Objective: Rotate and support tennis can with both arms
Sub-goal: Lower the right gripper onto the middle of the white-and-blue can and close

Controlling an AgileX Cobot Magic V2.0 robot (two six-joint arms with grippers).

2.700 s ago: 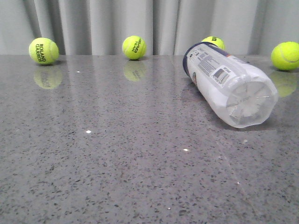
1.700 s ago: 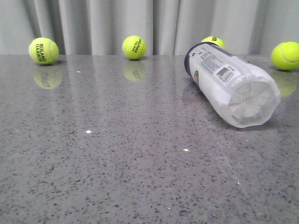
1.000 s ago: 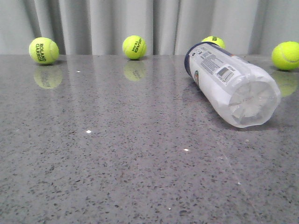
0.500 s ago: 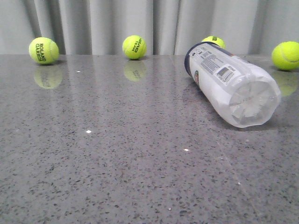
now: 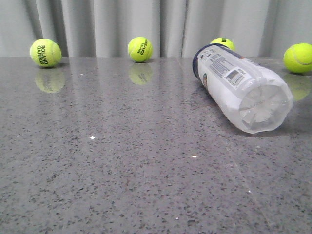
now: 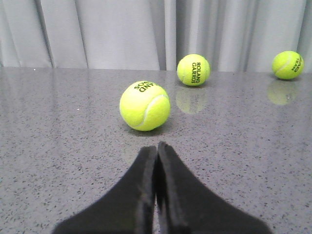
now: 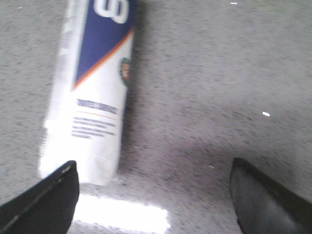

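Observation:
The tennis can (image 5: 239,85) lies on its side at the right of the grey table, clear bottom end toward the camera, barcode up. In the right wrist view the tennis can (image 7: 92,92) shows its navy band, orange stripe and round logo. My right gripper (image 7: 153,195) hovers above it, open wide and empty, one finger (image 7: 44,202) close to the can's end. My left gripper (image 6: 156,148) is shut and empty, low over the table, pointing at a yellow-green ball (image 6: 145,106). Neither gripper shows in the front view.
Several tennis balls stand along the back edge by the grey curtain: far left (image 5: 45,53), middle (image 5: 140,49), behind the can (image 5: 222,44), far right (image 5: 298,58). In the left wrist view there are three balls, one (image 6: 193,70) close and two farther off.
The can rolled slightly about its axis and shifted a little to the right early on; in the last second it lies still.

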